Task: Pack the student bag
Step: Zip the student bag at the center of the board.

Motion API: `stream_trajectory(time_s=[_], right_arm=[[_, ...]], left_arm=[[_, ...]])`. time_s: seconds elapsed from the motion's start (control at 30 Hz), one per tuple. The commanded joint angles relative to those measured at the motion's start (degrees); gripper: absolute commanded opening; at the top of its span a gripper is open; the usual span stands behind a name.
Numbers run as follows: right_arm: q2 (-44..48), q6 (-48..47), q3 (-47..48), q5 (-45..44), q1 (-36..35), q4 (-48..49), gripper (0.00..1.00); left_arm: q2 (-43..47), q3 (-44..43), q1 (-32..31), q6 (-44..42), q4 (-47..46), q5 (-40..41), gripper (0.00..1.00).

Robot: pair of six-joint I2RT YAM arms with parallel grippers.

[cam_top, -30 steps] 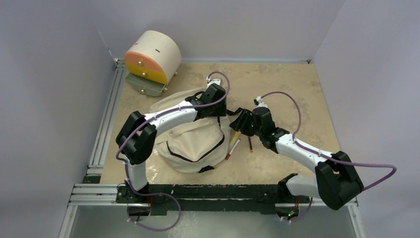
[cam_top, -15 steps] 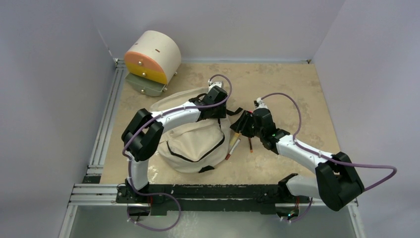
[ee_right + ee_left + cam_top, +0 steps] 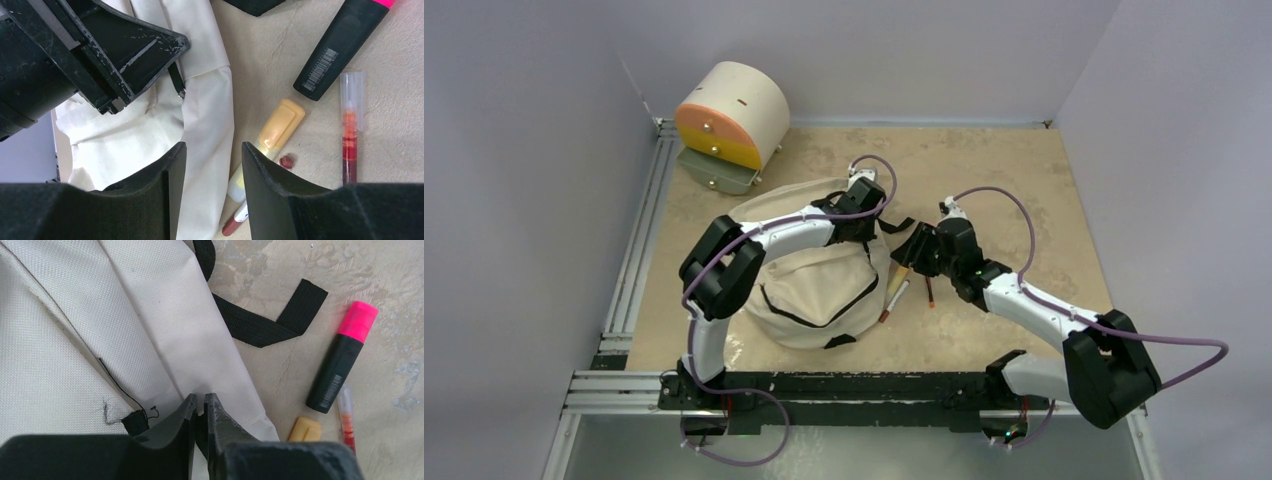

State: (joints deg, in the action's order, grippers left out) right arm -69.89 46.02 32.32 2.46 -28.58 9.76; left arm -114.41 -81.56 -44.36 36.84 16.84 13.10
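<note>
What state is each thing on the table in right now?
student bag, lying flat, front zip looks closed.
left gripper, closed to a slit on the bag's edge.
right gripper, open, empty.
highlighter, capped, lying down.
red pen, capped, lying down.
drawer unit, bottom drawer open.

The student bag (image 3: 165, 315) is woven cream cloth, matt, with a fine visible weave and stitched seams. Its strap (image 3: 260, 327) is black ribbed webbing, also matt. The counter (image 3: 390, 365) is a beige, mottled, stone-like surface with a dull finish. The highlighter (image 3: 337, 370) has a smooth black plastic body and a pink plastic cap. The pen (image 3: 350, 135) has a clear, glossy plastic barrel. My left gripper (image 3: 201, 405) and my right gripper (image 3: 214, 155) are black moulded plastic, matt, scuffed with pale scratches.
</note>
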Motion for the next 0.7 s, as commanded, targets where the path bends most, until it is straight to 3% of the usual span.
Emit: stream_trajectory(time_s=[0.0, 0.03, 0.3, 0.67], right_arm=[[0.9, -0.8, -0.2, -0.6, 0.4, 1.1, 0.47], [0.9, -0.7, -0.2, -0.5, 0.4, 1.2, 0.47], [-2.3, -0.9, 2.5, 0.7, 1.8, 3.4, 0.55], [-11.5, -6.2, 10.3, 9.5, 4.8, 7.4, 0.65]], left_arm=[[0.0, 0.3, -0.3, -1.2, 1.7, -0.4, 0.04], [0.5, 0.4, -0.3, -1.3, 1.8, -0.5, 0.00], [10.1, 6.2, -1.4, -5.7, -6.2, -8.1, 0.00], [20.4, 12.5, -3.5, -5.7, -6.8, -9.0, 0.00]])
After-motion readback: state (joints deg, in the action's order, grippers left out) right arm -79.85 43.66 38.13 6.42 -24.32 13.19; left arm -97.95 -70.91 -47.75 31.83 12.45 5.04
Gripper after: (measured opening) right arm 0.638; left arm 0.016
